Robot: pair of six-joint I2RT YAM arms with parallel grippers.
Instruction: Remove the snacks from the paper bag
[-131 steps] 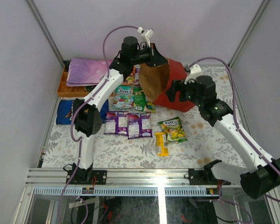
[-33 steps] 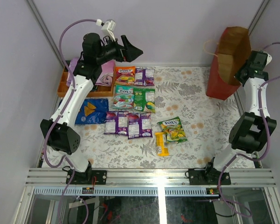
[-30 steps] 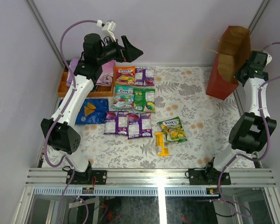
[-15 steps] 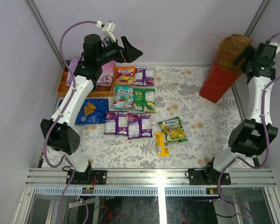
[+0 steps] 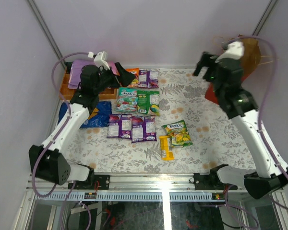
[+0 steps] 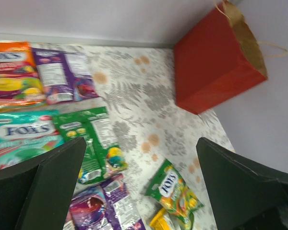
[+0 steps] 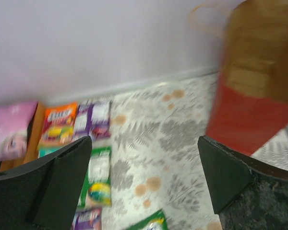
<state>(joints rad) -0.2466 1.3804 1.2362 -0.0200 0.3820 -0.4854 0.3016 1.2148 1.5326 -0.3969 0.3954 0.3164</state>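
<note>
The red paper bag (image 5: 252, 51) stands at the back right corner, brown mouth up, mostly hidden behind my right arm; it shows whole in the left wrist view (image 6: 216, 62) and at the right of the right wrist view (image 7: 252, 115). The snacks lie flat on the table: purple packets (image 5: 132, 127), green ones (image 5: 149, 102), a green-yellow Fox's packet (image 5: 177, 132), a yellow one (image 5: 166, 147) and the blue Doritos bag (image 5: 94, 115). My left gripper (image 5: 125, 76) (image 6: 140, 143) hangs open over the back-left packets. My right gripper (image 5: 204, 67) (image 7: 144, 141) is open and holds nothing, left of the bag.
An orange tray (image 5: 66, 90) with a folded purple-pink cloth (image 5: 80, 69) sits at the back left, next to my left arm. Lilac walls close the back and both sides. A metal rail (image 5: 158, 181) runs along the near edge.
My right gripper opened off the bag's rim, and the arm swung left in front of the bag. The bag stays in the corner. My left arm came down toward the packets.
</note>
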